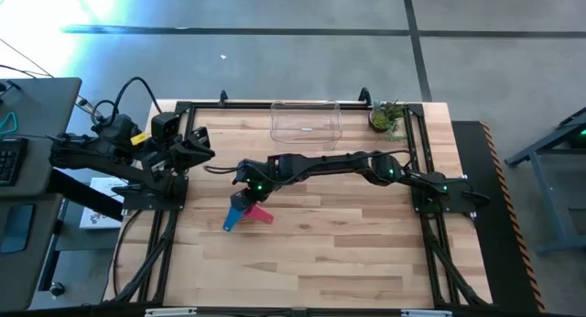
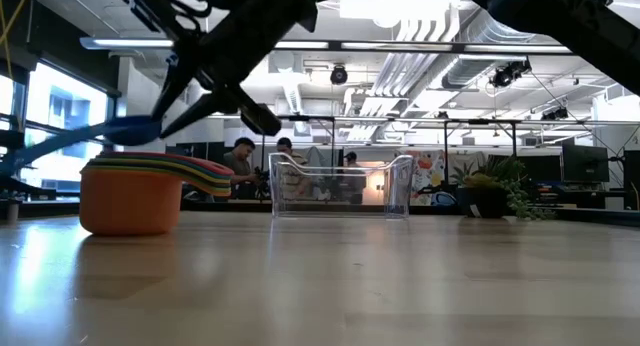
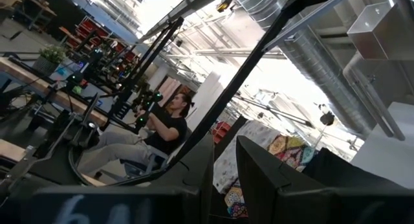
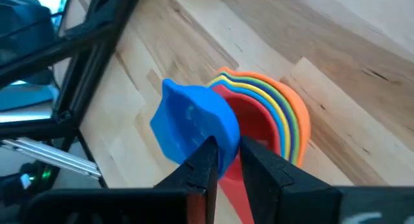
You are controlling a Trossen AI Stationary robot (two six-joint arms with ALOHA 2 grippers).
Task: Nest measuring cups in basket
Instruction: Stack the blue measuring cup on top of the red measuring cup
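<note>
The small blue plastic measuring cup point(image 4: 194, 123) is pinched by the right gripper point(image 4: 228, 160), directly above the nested stack of rainbow-coloured plastic cups point(image 4: 272, 114) on the wooden table point(image 1: 348, 253), well apart from the clear rectangular plastic basket point(image 1: 306, 121). The left gripper point(image 1: 197, 145), parked at the table's left edge, cannot be judged.

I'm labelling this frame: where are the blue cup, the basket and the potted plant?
blue cup point(image 4: 194, 123): right wrist view, bowl's outer side.
basket point(image 1: 306, 121): high view, clear floor.
potted plant point(image 1: 385, 116): high view, leaves.
</note>
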